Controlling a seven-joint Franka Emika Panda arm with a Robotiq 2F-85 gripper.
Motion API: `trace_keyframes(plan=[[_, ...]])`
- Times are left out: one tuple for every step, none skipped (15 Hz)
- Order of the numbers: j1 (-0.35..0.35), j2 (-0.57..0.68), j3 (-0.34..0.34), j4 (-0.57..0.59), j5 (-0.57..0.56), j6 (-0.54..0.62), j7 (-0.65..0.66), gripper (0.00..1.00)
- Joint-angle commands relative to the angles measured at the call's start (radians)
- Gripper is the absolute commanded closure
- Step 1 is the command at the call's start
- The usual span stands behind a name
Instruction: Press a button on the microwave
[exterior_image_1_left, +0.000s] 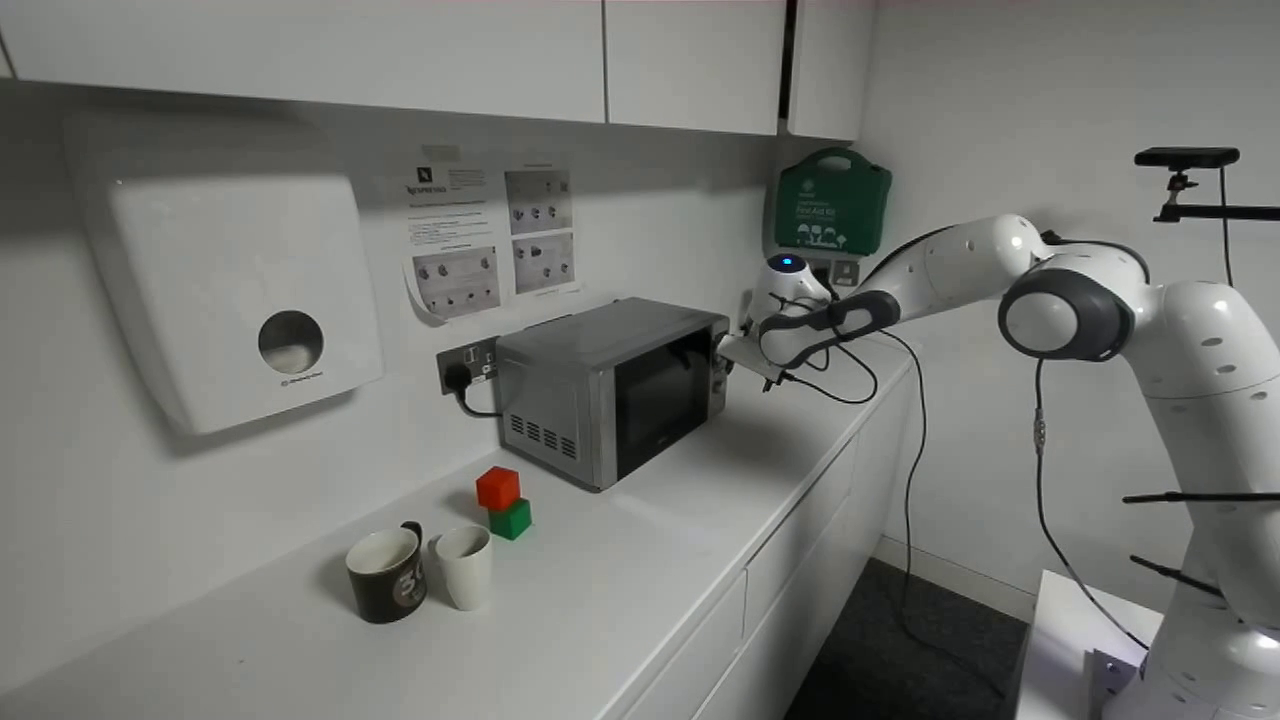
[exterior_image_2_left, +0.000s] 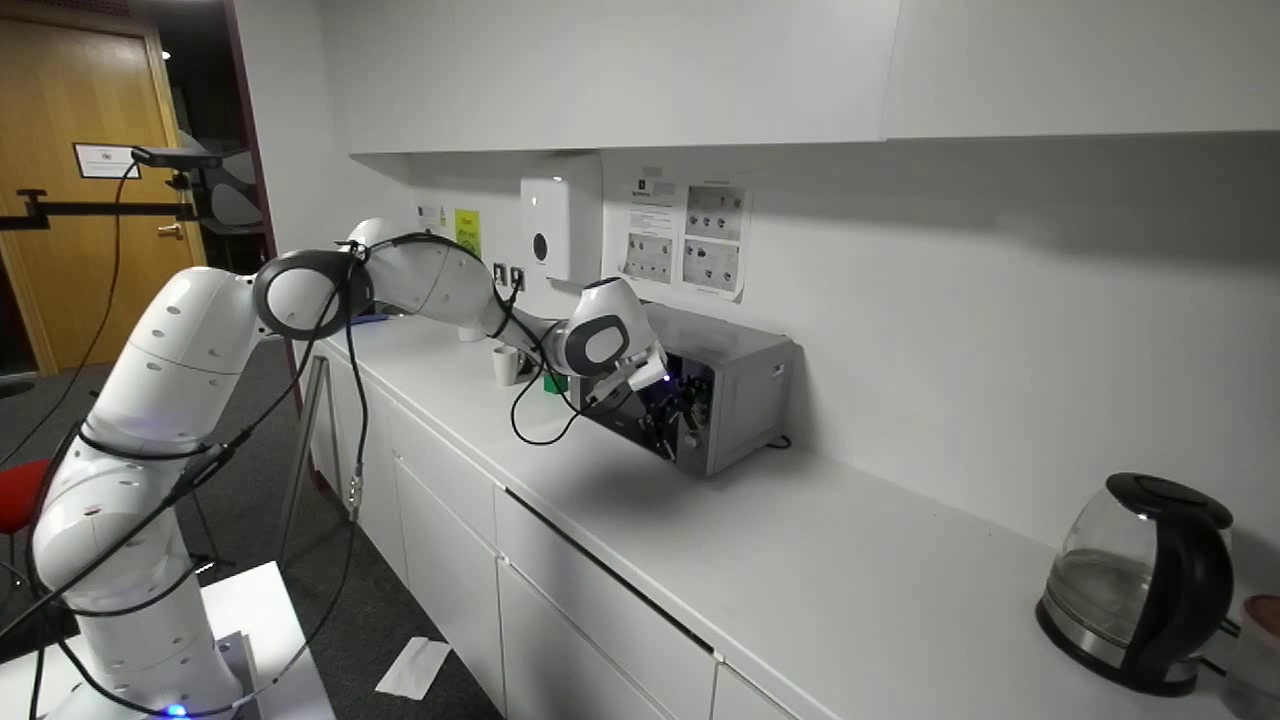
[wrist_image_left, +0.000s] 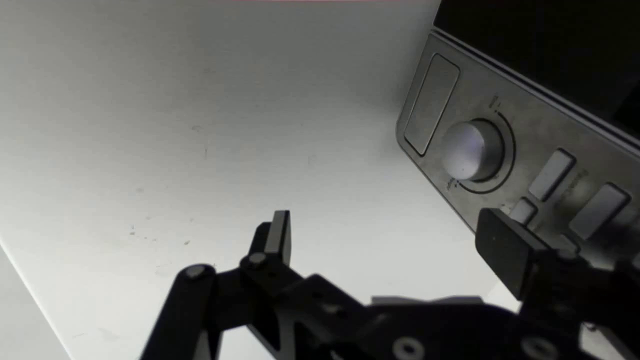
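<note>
The microwave (exterior_image_1_left: 612, 390) stands on the white bench (exterior_image_1_left: 560, 650) close to the wall (exterior_image_1_left: 640, 230), with its control strip (wrist_image_left: 530, 137) at the right end of its front. In an exterior view the robot arm (exterior_image_1_left: 960, 265) reaches in from the right, the gripper (wrist_image_left: 385, 225) at that same end. The jaws are spread — in the wrist view one stands over the bench on the left, the other on the right in front of the buttons (wrist_image_left: 600, 211), partly hiding them; I cannot tell whether it touches them. The round knob (wrist_image_left: 467, 150) shows clear of it.

Left of the microwave and nearer, a red block (exterior_image_1_left: 498, 488) sits on a green block (exterior_image_1_left: 511, 519); nearer still stand a dark mug (exterior_image_1_left: 387, 578) and, just right of it, a white mug (exterior_image_1_left: 466, 570). A white dispenser (exterior_image_1_left: 230, 290) is at the left, a green first aid box (exterior_image_1_left: 833, 203) at the far right. In an exterior view a kettle (exterior_image_2_left: 1135, 590) stands near right on the bench — well apart from the microwave.
</note>
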Motion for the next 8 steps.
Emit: trace_keyframes(plan=[[0.006,0.034,-0.016,0.057,0.017,-0.037,0.011,0.00],[0.005,0.038,-0.017,0.061,0.018,-0.038,0.011,0.00],[0.003,0.042,-0.015,0.065,0.023,-0.038,0.009,0.00],[0.002,0.046,-0.015,0.068,0.026,-0.038,0.008,0.00],[-0.001,0.049,-0.010,0.071,0.034,-0.036,0.004,0.00],[-0.005,0.050,-0.005,0.073,0.045,-0.034,-0.002,0.00],[-0.010,0.051,0.002,0.074,0.060,-0.031,-0.007,0.00],[-0.014,0.050,0.009,0.074,0.079,-0.029,-0.013,0.00]])
